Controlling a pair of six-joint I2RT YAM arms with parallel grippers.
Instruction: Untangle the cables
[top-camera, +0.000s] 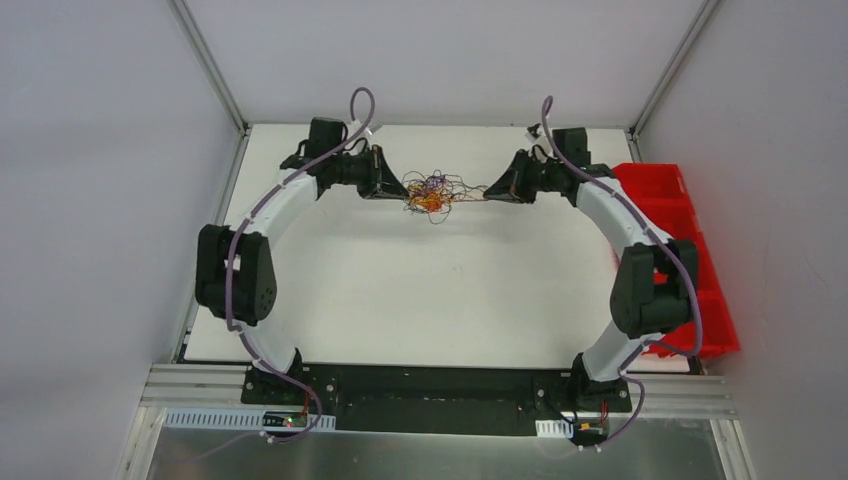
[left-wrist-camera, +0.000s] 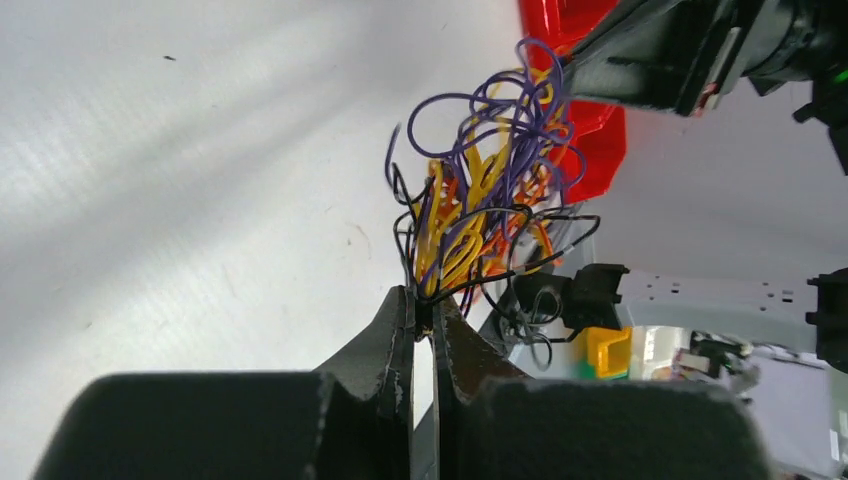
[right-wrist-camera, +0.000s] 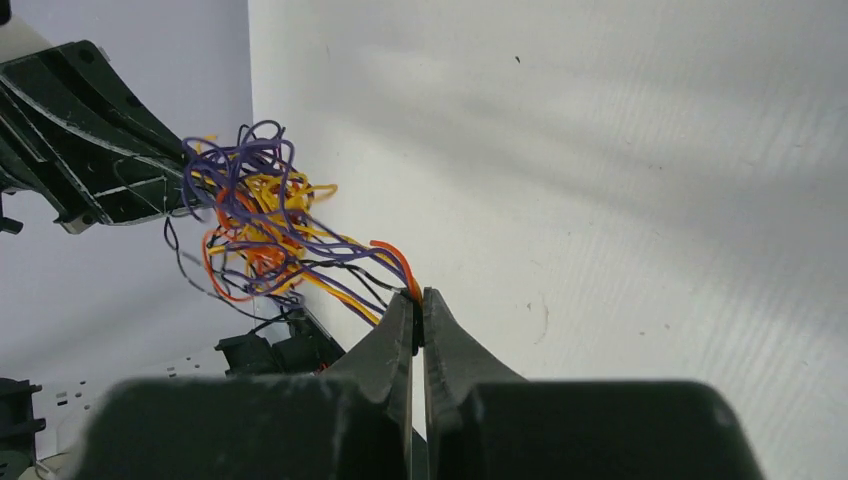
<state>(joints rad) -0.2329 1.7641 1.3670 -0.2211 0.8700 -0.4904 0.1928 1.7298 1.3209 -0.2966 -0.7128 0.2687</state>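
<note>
Cables: the cables form one loose ball of purple, yellow, orange and black strands in the upper middle of the overhead view. The ball is strung between the two grippers, near the far edge of the table. It hangs clear of the surface.
Left gripper: the left gripper has its fingers pressed together on thin black strands at the left side of the ball.
Right gripper: the right gripper is pinched tight on orange, yellow and purple strands drawn out straight from the right side of the ball.
Table: the table is white and matte. The wrist views show faint scuffs and small dark specks on it.
Red bins: the red bins stand along the right edge of the table, partly behind the right arm.
Walls: the walls are plain pale grey panels on the left, back and right, joined by metal posts at the far corners.
Near edge: a black base plate carries both arm bases and sits on a silver rail.
Hoses: lilac hoses run along both arms.
</note>
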